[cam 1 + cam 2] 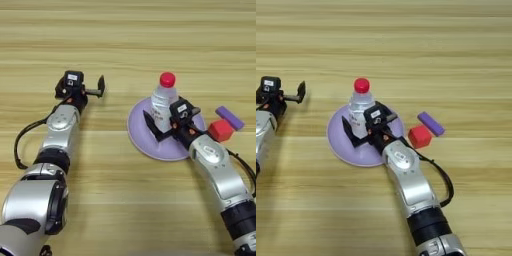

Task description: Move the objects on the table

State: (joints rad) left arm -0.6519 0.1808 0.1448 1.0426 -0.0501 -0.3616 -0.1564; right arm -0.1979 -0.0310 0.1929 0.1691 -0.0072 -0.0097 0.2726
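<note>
A small clear bottle (163, 102) with a red cap stands upright on a round purple plate (139, 142). My right gripper (169, 121) is open at the bottle's base. One black finger (149, 125) lies to the left of the bottle, and the other sits at its right side. A red cube (220, 130) lies on the table (125, 45) just right of the plate, with a flat purple block (229, 117) behind it. My left gripper (95, 90) is open over bare wood, well left of the plate.
A black cable (442, 175) loops beside my right forearm. Another cable (22, 142) hangs by my left arm. Bare wood runs across the far half of the table and between the two arms.
</note>
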